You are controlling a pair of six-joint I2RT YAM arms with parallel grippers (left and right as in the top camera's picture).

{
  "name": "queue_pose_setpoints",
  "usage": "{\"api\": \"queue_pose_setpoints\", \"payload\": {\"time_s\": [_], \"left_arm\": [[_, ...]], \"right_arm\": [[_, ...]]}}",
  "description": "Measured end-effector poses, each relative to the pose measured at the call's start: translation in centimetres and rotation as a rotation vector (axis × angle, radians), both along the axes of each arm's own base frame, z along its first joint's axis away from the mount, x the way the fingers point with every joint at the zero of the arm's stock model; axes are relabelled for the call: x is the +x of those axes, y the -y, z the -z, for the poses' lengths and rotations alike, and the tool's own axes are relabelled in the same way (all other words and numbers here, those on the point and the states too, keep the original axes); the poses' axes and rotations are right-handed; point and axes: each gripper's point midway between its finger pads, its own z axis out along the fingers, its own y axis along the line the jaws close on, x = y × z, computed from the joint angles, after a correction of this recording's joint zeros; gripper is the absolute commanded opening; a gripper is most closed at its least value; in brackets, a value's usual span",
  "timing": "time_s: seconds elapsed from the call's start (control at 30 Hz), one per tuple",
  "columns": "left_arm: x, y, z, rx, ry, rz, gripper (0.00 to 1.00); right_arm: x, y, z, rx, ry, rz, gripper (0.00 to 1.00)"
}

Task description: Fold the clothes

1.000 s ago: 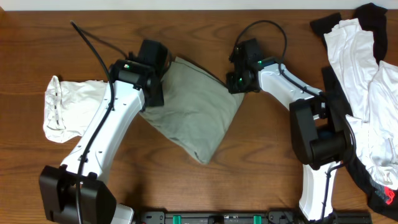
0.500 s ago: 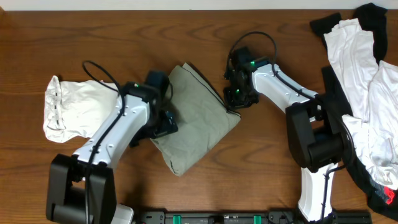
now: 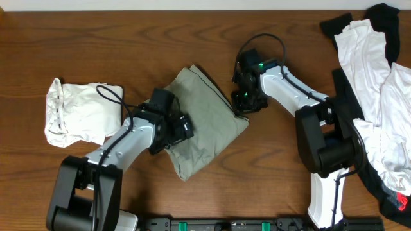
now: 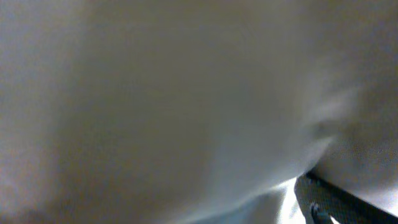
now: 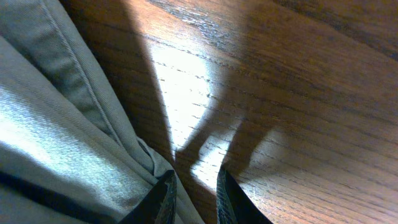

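The clothes in hand are a khaki garment (image 3: pixel 205 128), folded into a rough diamond at the table's middle. My left gripper (image 3: pixel 182 126) lies on its left part. In the left wrist view blurred pale cloth (image 4: pixel 186 93) fills the frame, and one dark finger (image 4: pixel 326 199) stands far out at the lower right, so the jaws are open. My right gripper (image 3: pixel 246 101) is at the garment's right edge. Its two dark fingers (image 5: pixel 165 196) stand close together, nearly shut and empty, beside the khaki garment's hemmed corner (image 5: pixel 74 124) just above the wood.
A folded white garment (image 3: pixel 77 112) lies at the left, close to the left arm. A loose pile of white and black clothes (image 3: pixel 372 70) covers the right end of the brown wooden table (image 3: pixel 289 38), behind the right arm's base.
The left gripper came down and to the right over the khaki garment and opened wider. The garment now lies narrower and lower. The right gripper shifted slightly toward me, then stayed.
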Motion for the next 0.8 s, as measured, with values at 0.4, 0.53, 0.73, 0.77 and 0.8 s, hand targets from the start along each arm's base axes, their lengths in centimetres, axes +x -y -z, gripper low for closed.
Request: {"api": "queue_pose_setpoints", "payload": {"time_s": [0.4, 0.53, 0.73, 0.77, 0.8], "left_arm": [[1.4, 2.2, -0.2, -0.132, 0.092, 0.054, 0.06], [1.4, 2.4, -0.3, -0.138, 0.105, 0.097, 0.06], [-0.6, -1.3, -1.0, -0.028, 0.044, 0.064, 0.06], [-0.8, -2.3, -1.5, -0.004, 0.045, 0.052, 0.06], [-0.8, -3.6, -2.0, 0.023, 0.052, 0.036, 0.06]], "right_arm": [[-0.4, 0.3, 0.0, -0.012, -0.018, 0.0, 0.19], [-0.5, 0.3, 0.0, -0.014, -0.021, 0.0, 0.16], [-1.2, 0.6, 0.0, -0.026, -0.049, 0.0, 0.15], [-1.4, 0.8, 0.0, -0.029, -0.058, 0.002, 0.15], [-1.6, 0.9, 0.0, -0.034, -0.069, 0.003, 0.15]]}}
